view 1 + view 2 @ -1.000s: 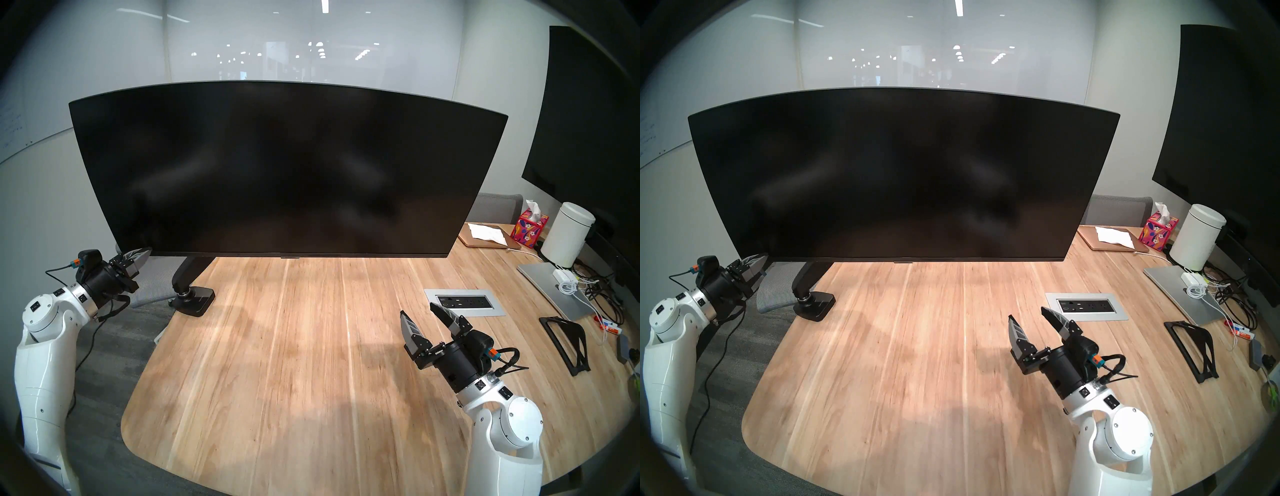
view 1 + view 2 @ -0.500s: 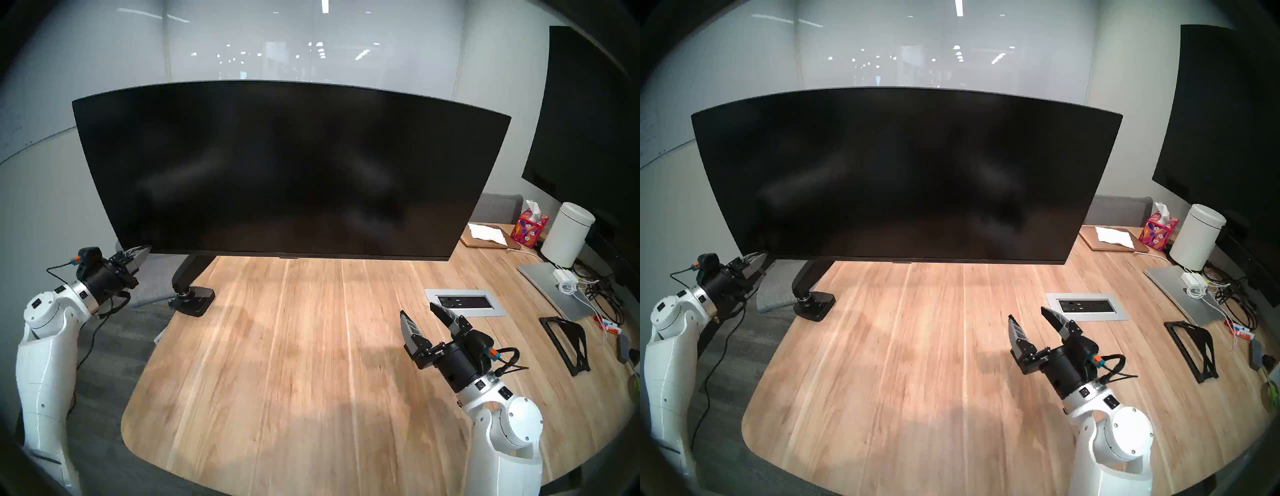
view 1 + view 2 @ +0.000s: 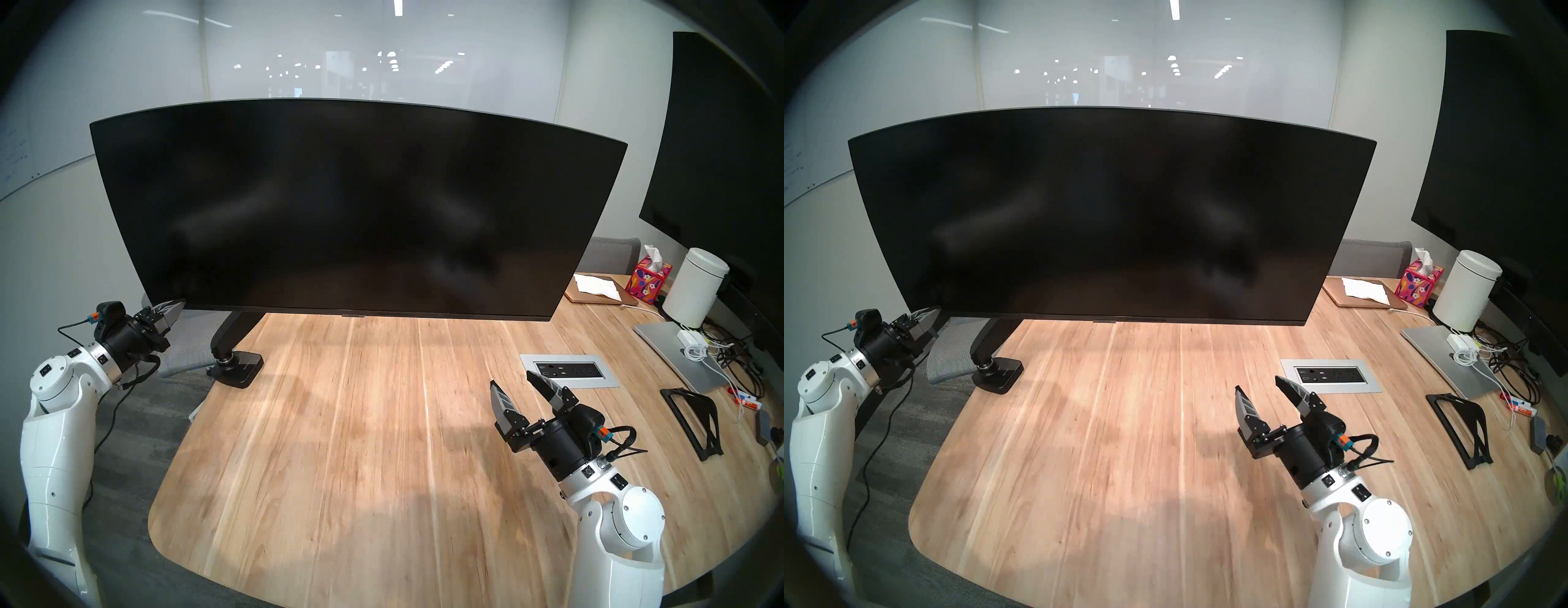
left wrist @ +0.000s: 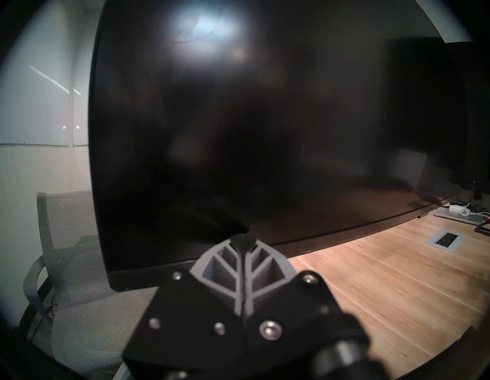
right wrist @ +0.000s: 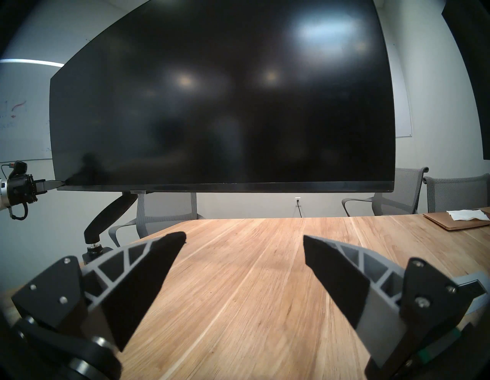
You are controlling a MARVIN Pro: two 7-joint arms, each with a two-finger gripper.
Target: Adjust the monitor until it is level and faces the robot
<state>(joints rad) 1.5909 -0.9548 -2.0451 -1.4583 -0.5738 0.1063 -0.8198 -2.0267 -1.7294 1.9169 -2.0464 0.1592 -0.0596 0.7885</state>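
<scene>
Nearest to us, our right gripper (image 3: 528, 385) hangs over the wooden bench (image 3: 339, 446), fingers (image 5: 148, 268) spread wide with nothing between them, pointing toward the screen. It is well apart from the monitor.

Just beyond it, a grey power outlet panel (image 3: 568, 370) is set flush into the bench top.

To our left, off the bench edge, our left gripper (image 3: 176, 309) has its fingers (image 4: 225, 268) pressed together, holding nothing. The tips sit at the monitor's lower left corner; in the right wrist view they look to be touching the corner edge, though we cannot tell contact for certain.

The monitor (image 3: 356, 208) hangs above the far half of the bench, blank and black, screen turned toward us. Its bottom edge runs close to level in the head views. It is carried by a black articulated arm (image 3: 231, 335) whose clamp base (image 3: 239, 367) sits at the bench's left edge.

A grey mesh chair (image 4: 79, 265) stands behind the monitor's left corner.

Far right on the bench: a closed laptop (image 3: 674, 356), tangled cables (image 3: 729, 352), a white canister (image 3: 695, 293), a bright tissue box (image 3: 648, 280). A larger dark wall screen (image 3: 721, 161) is mounted beyond them.
</scene>
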